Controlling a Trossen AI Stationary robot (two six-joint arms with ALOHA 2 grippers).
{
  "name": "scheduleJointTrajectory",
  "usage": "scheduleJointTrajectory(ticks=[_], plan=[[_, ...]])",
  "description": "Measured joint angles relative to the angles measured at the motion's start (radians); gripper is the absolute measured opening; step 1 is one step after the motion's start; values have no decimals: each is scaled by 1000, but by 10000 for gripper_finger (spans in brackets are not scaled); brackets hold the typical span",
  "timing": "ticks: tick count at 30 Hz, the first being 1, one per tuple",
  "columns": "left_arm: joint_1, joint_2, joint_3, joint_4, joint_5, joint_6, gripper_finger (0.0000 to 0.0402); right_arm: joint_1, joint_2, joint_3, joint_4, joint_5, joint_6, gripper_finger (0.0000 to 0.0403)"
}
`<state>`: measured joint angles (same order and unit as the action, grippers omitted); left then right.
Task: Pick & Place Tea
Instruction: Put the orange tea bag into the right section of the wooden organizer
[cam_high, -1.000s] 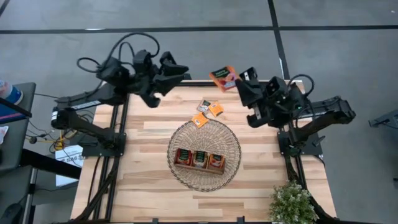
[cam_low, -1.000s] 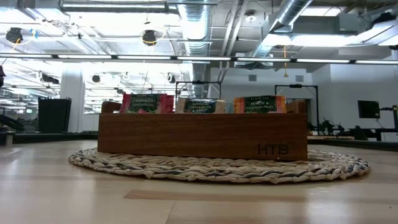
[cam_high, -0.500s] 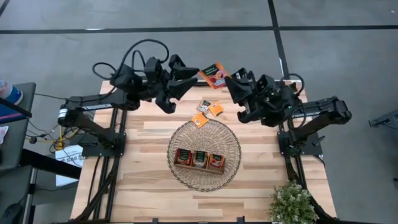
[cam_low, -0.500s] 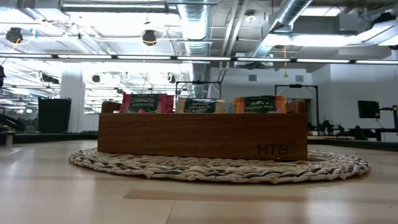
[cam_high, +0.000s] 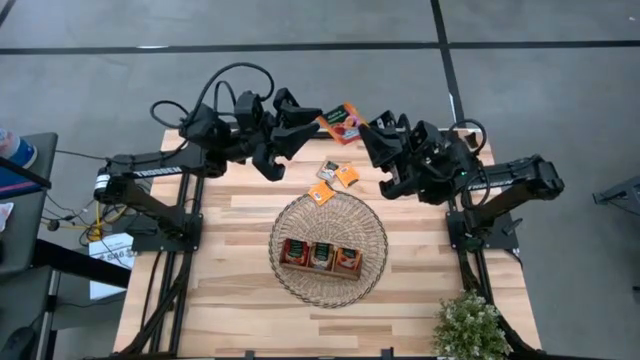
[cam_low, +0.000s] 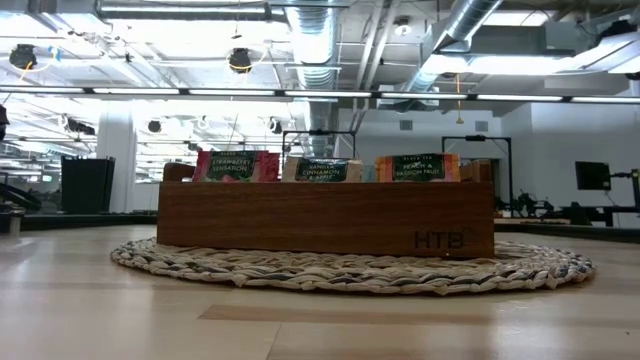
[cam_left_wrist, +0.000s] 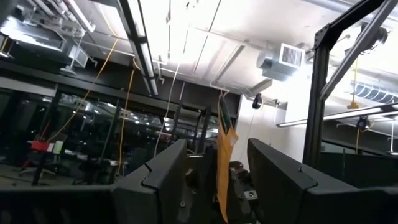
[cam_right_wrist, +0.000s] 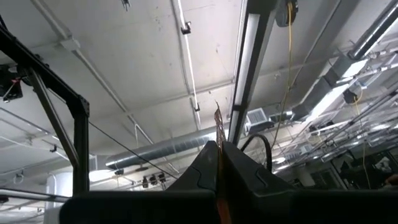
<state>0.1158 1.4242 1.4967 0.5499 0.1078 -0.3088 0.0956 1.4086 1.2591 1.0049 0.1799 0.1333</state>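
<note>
An orange-red tea sachet (cam_high: 341, 122) hangs in the air above the table's far edge, with my right gripper (cam_high: 368, 130) shut on it. My left gripper (cam_high: 312, 119) is open and faces it from the left. In the left wrist view its two fingers stand on either side of the edge-on sachet (cam_left_wrist: 222, 163) with a gap on both sides. Three loose sachets (cam_high: 335, 178) lie flat on the table beyond the wicker basket (cam_high: 372, 262). The wooden tray (cam_high: 320, 256) stands on the basket with sachets upright in its compartments (cam_low: 322, 170). My right gripper pinches the sachet by its right-hand edge (cam_right_wrist: 217, 147) between the two shut fingers. The fingers come from the table's right, slanting upward. The sachet sticks out past the fingertips toward my left gripper, lifted clear of the table.
A potted plant (cam_high: 468, 325) stands at the table's near right corner. Bare wood lies left and right of the basket. The arm mounts run along the table's left and right edges.
Both grippers have moved toward each other over the table's far edge and sunk a little, then kept still. My right gripper carried the sachet leftward. My left gripper came rightward until its open fingers stood around the sachet.
</note>
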Motion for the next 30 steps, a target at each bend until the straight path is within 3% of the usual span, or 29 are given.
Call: scheduleJointTrajectory(ticks=[14,19,26,30], plan=[[0,18,0,3,9,-22,152,0,15,0,-8,2,25,0],[0,17,0,6,9,-24,108,0,20,0,-8,3,33,0],[0,17,0,-1,12,-33,11,-7,20,0,-32,6,44,0],[0,17,0,-3,30,-28,2,-6,18,0,-59,5,44,13]])
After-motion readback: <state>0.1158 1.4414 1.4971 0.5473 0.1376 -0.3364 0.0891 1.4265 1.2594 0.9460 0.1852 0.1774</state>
